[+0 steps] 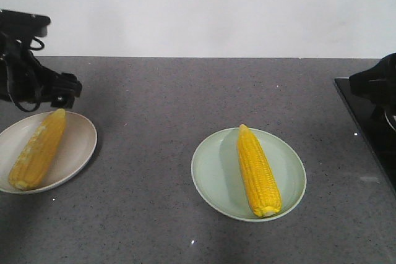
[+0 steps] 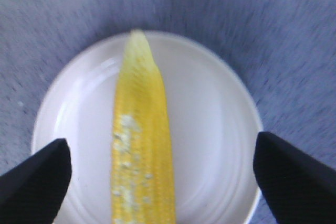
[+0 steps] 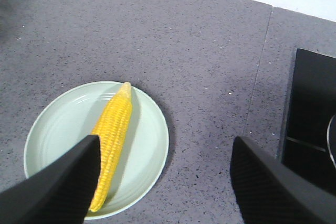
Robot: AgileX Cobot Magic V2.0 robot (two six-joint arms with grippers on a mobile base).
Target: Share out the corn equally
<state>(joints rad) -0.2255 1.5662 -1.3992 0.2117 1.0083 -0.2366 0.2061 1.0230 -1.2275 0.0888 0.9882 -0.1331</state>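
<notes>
One cob (image 1: 38, 148) per plate (image 1: 80, 143), so split judged done. Left gripper (image 2: 160, 169) jaws wide, empty; right gripper (image 3: 163, 182) likewise. Both best lifted straight up, w/o nudging plates.

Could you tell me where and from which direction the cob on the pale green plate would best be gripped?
Probably at mid-length, from straight above. The cob lies flat along the pale green plate, thick through its middle and tapering toward the far tip, so fingers closing across its width there should seat more securely than at either end.

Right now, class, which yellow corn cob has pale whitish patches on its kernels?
The yellow corn cob on the beige plate; the cob on the pale green plate looks evenly yellow.
</notes>
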